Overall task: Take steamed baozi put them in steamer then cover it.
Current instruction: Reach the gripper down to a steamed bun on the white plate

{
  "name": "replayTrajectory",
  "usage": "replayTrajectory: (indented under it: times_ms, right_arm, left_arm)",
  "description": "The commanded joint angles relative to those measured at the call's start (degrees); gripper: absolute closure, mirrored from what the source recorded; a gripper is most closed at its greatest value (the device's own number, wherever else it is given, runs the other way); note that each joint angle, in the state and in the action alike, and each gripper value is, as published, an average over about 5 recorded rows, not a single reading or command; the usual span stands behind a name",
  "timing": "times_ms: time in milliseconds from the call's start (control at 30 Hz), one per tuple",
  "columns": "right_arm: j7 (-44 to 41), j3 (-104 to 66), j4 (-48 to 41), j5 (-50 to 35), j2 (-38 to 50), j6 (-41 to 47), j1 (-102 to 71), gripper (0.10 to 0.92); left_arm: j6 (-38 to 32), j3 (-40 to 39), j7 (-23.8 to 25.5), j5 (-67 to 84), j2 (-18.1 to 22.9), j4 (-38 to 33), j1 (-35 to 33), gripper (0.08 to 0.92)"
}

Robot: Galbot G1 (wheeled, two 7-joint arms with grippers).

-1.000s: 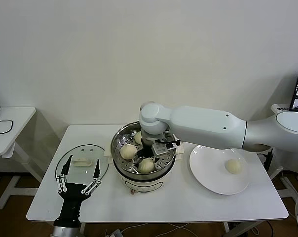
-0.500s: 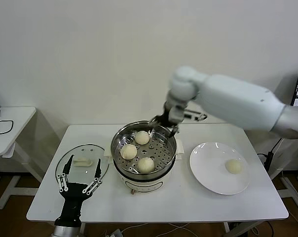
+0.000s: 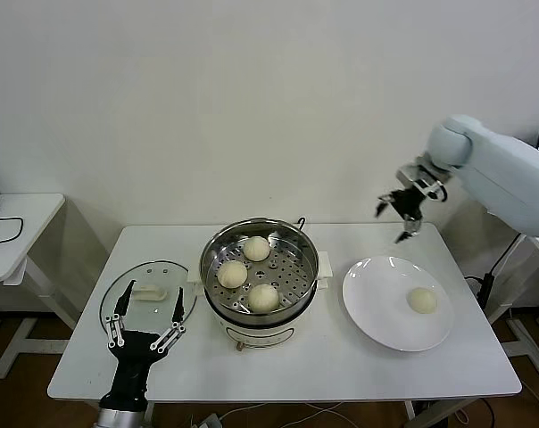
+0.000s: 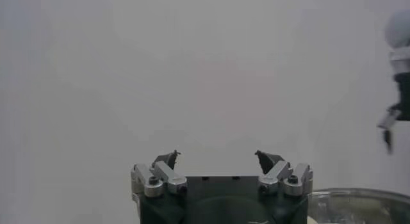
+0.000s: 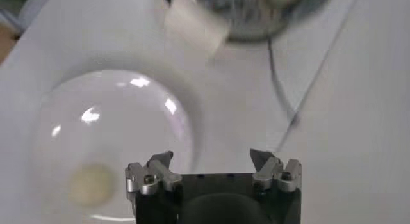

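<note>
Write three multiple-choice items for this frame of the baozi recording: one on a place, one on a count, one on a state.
1. Where does the glass lid lie?
A. On the steamer
B. On the table, on the robot's left of the steamer
C. On the white plate

2. How many baozi sit in the steamer?
A. Two
B. Three
C. Four

3. What is the state of the right gripper?
A. Open and empty, raised above the far side of the plate
B. Shut on a baozi
C. Resting inside the steamer

Answers:
1 B, the lid lies flat on the table, just beyond the left gripper.
2 B, three buns lie on the perforated bottom, while a fourth baozi is alone on the white plate.
3 A, its jaws are spread with nothing between them, high in the air.
</note>
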State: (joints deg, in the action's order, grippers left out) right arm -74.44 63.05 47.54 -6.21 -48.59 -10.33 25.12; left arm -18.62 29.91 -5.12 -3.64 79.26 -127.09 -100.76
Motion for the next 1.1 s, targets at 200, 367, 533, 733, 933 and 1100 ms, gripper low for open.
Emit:
replayTrajectory:
  times_ms: [200, 367, 533, 733, 933, 1100]
  right_arm:
    - [2.51, -0.5, -6.89, 0.7, 3.52, 6.27, -12.99, 0.203]
    - [4.53, -1.04, -6.7, 0.63, 3.54, 6.26, -14.83, 0.203]
    - [7.22, -1.48, -7.12, -0.41, 2.94, 6.25, -15.95, 0.203]
    - [9.02, -1.5, -7.77, -1.32, 1.63, 6.55, -16.73, 0.203]
    - [8.32, -1.48, -8.01, -0.09, 1.05, 6.62, -17.13, 0.203]
    - [8.26, -1.55, -8.26, 1.11, 0.94, 6.6, -17.13, 0.203]
  left_arm:
    - [0.02, 0.21, 0.0, -0.03, 0.22, 0.14, -0.11, 0.177]
    - [0.01, 0.1, 0.06, -0.09, 0.25, 0.33, -0.11, 0.177]
    - [-0.02, -0.06, 0.08, -0.19, 0.33, 0.4, -0.14, 0.177]
    - [-0.02, -0.16, 0.08, -0.28, 0.32, 0.45, -0.19, 0.177]
    - [-0.29, -0.09, 0.05, -0.33, 0.32, 0.62, -0.37, 0.177]
    - [-0.33, -0.06, 0.04, -0.3, 0.31, 0.67, -0.3, 0.177]
